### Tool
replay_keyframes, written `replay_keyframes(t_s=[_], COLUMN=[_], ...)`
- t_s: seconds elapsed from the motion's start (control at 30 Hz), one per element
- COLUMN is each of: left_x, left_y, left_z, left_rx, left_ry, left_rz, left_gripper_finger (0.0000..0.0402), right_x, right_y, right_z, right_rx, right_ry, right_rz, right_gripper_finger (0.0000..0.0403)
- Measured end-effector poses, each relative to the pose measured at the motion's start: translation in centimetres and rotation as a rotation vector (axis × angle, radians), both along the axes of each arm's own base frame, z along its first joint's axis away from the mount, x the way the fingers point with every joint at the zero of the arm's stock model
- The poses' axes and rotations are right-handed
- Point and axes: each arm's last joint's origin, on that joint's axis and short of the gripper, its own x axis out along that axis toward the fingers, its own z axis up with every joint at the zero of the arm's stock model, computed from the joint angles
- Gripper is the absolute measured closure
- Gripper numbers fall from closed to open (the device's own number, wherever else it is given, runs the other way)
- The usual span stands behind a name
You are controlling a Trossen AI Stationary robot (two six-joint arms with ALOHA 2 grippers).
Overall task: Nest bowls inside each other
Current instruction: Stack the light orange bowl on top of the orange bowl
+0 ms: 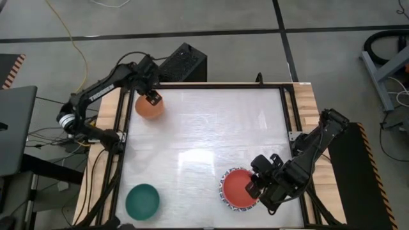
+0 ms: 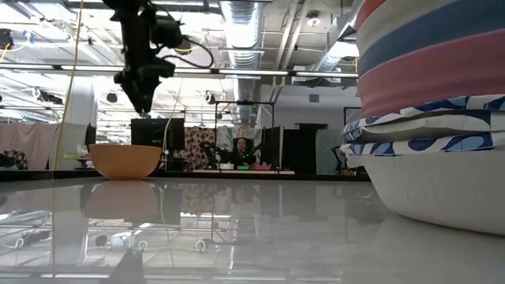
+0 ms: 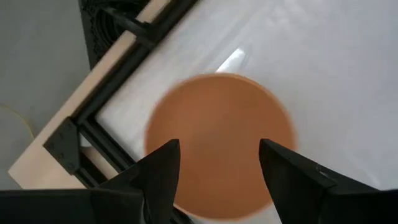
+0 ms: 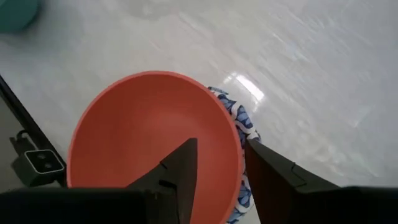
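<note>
Robot lab on an open industrial floor

Bare ceiling ducts (image 2: 245,20) and strip lights run overhead in the low view — beyond the white table (image 1: 204,128) there's a person (image 2: 239,150) seated among racks and equipment. From above: grey concrete floor (image 1: 211,19) with dark tape lines, a yellow cable (image 1: 75,45) trailing across it — the table sits in a black metal frame.

Past our left gripper (image 3: 219,163) we see the orange bowl (image 3: 221,140) on the white table (image 3: 336,68), near its corner. Our two dark fingers (image 3: 163,171) stand apart above the bowl's near side, touching nothing. A black frame (image 3: 118,81) and a wooden edge (image 3: 81,102) border the table.
</note>
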Motion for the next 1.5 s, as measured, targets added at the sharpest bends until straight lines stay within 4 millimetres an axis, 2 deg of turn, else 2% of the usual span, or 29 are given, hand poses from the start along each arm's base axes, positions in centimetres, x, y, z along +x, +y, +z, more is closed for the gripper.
replay_keyframes(t_s=[0.17, 0.4, 0.6, 1.07, 1.2, 1.3, 1.5], left_x=[-0.5, -0.9, -1.3, -2.0, -2.1, -2.0, -3.0], left_y=[2.0, 3.5, 2.9, 2.0, 1.6, 1.0, 0.6], left_z=[-1.1, -3.2, -5.4, -10.0, -9.4, -7.2, -3.1], left_rx=[-0.006, -0.064, -0.148, -0.157, -0.208, -0.188, 0.088], left_ry=[0.03, 0.084, 0.098, 0.139, 0.119, 0.122, 0.175], left_rz=[0.011, 0.021, 0.011, -0.014, -0.014, -0.043, -0.003], left_gripper_finger=[0.0191, 0.0191, 0.0191, 0.0192, 0.0192, 0.0192, 0.0192], right_x=[-0.5, -0.9, -1.0, -0.8, -0.8, -0.9, -0.8], right_y=[0.5, 0.8, 0.8, 0.6, 0.6, 0.6, 0.5], right_z=[0.0, 0.0, 0.0, 0.1, 0.1, 0.0, 0.1], right_rx=[0.027, 0.004, -0.014, -0.036, -0.037, -0.038, -0.068], right_ry=[-0.015, -0.039, -0.048, -0.067, -0.067, -0.066, -0.096], right_rz=[-0.027, -0.023, -0.029, -0.04, -0.04, -0.039, -0.044], right_gripper_finger=[0.0249, 0.0249, 0.0249, 0.0249, 0.0249, 0.0249, 0.0249])
